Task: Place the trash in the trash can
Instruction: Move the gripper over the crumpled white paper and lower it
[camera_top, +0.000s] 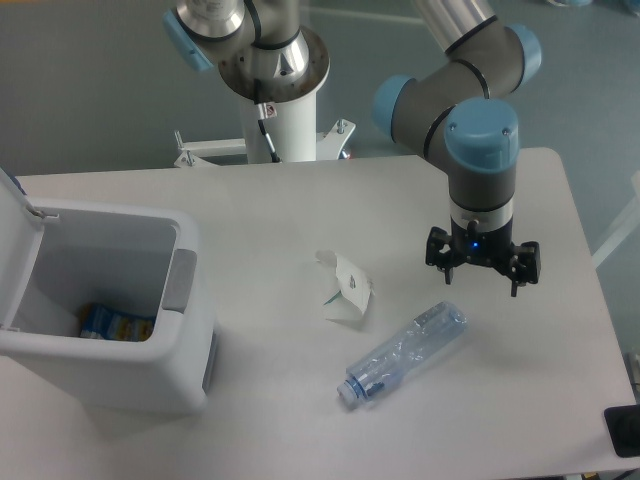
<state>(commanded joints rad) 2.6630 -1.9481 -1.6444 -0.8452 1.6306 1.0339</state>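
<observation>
my gripper (484, 272) hangs with fingers spread and empty, above and just right of the clear bluish crushed plastic bottle (404, 354) lying on the white table (270, 210). i judge it light, springy and slippery; best pinched across the flattened middle. the small crumpled white paper carton (345, 289) lies nearby. the boxy white plastic bin (110, 300) stands open, well left.

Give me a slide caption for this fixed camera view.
Open hand hovers above crushed clear bluish plastic bottle; crumpled white paper carton lies nearby, open-lidded white plastic bin at left.
</observation>
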